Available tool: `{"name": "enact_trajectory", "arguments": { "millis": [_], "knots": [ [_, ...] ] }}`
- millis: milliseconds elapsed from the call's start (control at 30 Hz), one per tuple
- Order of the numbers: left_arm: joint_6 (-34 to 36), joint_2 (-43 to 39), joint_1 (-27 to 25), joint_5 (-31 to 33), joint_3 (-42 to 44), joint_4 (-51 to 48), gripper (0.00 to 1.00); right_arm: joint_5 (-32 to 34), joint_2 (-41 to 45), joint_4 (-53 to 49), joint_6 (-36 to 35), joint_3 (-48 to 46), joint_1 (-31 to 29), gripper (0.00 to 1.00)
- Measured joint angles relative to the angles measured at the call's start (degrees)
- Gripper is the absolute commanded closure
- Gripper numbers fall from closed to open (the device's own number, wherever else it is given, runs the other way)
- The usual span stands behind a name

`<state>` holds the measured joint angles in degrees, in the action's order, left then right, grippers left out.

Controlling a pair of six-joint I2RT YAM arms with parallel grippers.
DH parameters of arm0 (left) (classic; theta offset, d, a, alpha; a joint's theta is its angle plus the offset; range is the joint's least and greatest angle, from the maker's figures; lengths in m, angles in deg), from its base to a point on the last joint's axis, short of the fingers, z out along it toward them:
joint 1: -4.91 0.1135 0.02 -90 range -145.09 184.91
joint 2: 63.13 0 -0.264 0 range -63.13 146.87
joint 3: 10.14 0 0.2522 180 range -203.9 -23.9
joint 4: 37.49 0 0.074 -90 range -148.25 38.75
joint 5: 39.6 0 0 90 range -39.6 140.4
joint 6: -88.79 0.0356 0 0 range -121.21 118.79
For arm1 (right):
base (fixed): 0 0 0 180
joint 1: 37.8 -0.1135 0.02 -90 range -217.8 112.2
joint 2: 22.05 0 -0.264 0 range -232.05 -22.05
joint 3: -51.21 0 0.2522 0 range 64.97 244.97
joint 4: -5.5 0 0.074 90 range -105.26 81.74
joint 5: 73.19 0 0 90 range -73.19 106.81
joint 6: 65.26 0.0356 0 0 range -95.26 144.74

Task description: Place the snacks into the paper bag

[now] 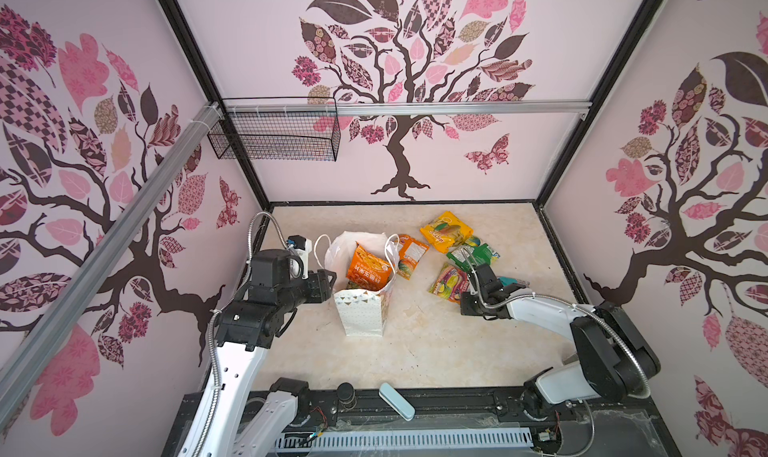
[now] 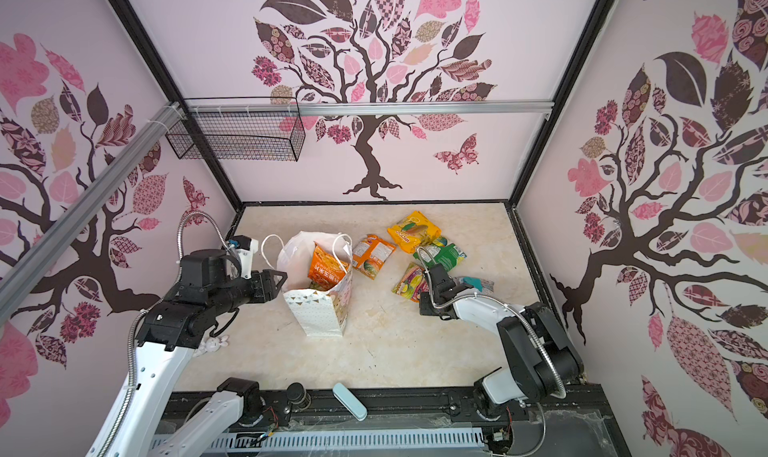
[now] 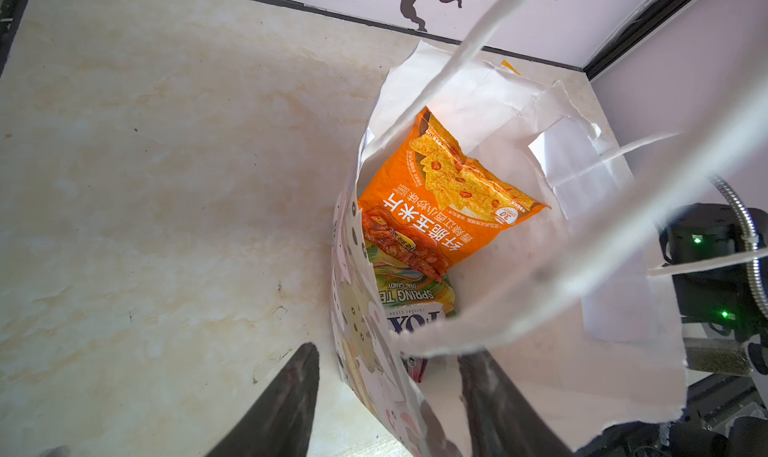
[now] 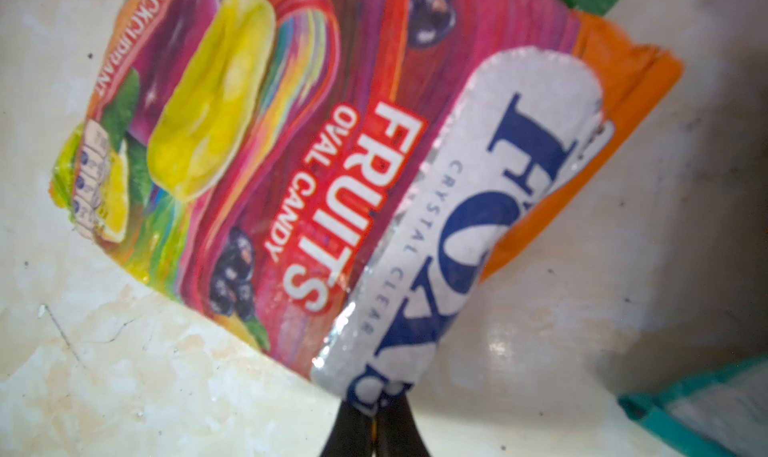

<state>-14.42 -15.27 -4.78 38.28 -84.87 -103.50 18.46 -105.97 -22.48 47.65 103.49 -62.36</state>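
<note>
Right fingers (image 4: pixel 353 430), mostly cut off, pinch my FRUITS OVAL CANDY packet (image 4: pixel 291 164); left fingers (image 3: pixel 282 401), spread, straddle the paper bag (image 3: pixel 602 371) wall.

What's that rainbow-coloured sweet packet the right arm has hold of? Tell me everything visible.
The candy packet is a flat, glossy plastic pouch swirled pink, red, yellow and green, with an orange end. A white oval label reads FOX'S Crystal Clear; beside it, Fruits Oval Candy, with lemon and blackcurrant pictures. It lies on the beige table, right of the paper bag. The right gripper is shut on its edge by the label; a green packet meets its far end.
</note>
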Motion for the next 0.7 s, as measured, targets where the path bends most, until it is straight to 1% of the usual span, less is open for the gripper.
{"name": "enact_trajectory", "arguments": {
  "millis": [267,700],
  "knots": [
    [-0.02,0.17,0.0,0.02,0.0,-0.13,0.41,-0.52,0.39,-3.56,-0.17,2.1,0.0,1.0],
    [-0.02,-0.13,0.0,0.0,0.0,-0.13,0.41,-3.65,7.06,-7.78,-0.13,2.97,0.0,1.0]
  ]
}}
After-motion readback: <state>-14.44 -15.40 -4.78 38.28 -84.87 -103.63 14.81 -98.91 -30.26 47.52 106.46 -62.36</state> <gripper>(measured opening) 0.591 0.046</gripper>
